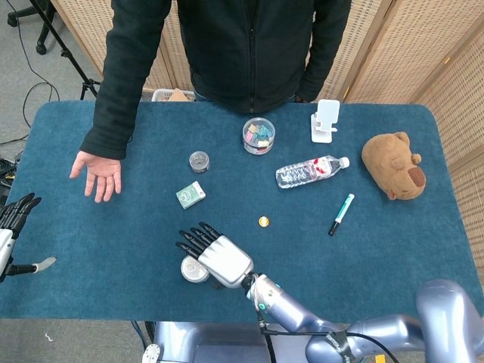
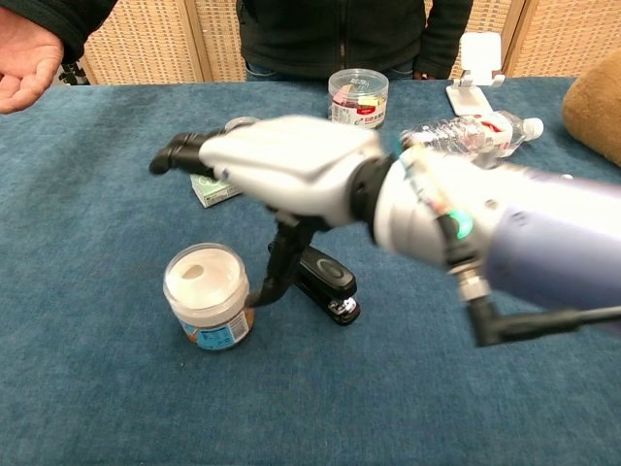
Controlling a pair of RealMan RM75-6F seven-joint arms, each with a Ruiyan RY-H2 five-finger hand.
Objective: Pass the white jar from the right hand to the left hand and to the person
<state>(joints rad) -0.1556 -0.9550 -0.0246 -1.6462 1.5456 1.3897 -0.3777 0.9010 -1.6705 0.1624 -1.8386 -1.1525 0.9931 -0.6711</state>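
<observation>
The white jar [image 2: 207,294] stands upright on the blue table, its white lid facing up; in the head view the jar [image 1: 193,269] shows just left of my right hand. My right hand [image 2: 291,170] hovers over and behind it with fingers spread, holding nothing; the thumb [image 2: 278,262] hangs down close beside the jar. In the head view the right hand [image 1: 213,253] is near the table's front edge. My left hand [image 1: 13,219] is at the far left edge, off the table, fingers apart and empty. The person's open palm [image 1: 98,175] is held above the table at the left.
A black stapler [image 2: 325,282] lies right of the jar, under my hand. Farther back are a green box [image 1: 190,195], a round tin [image 1: 199,160], a clear tub [image 1: 259,135], a water bottle [image 1: 311,172], a pen [image 1: 341,214], a phone stand [image 1: 326,121] and a teddy bear [image 1: 393,165].
</observation>
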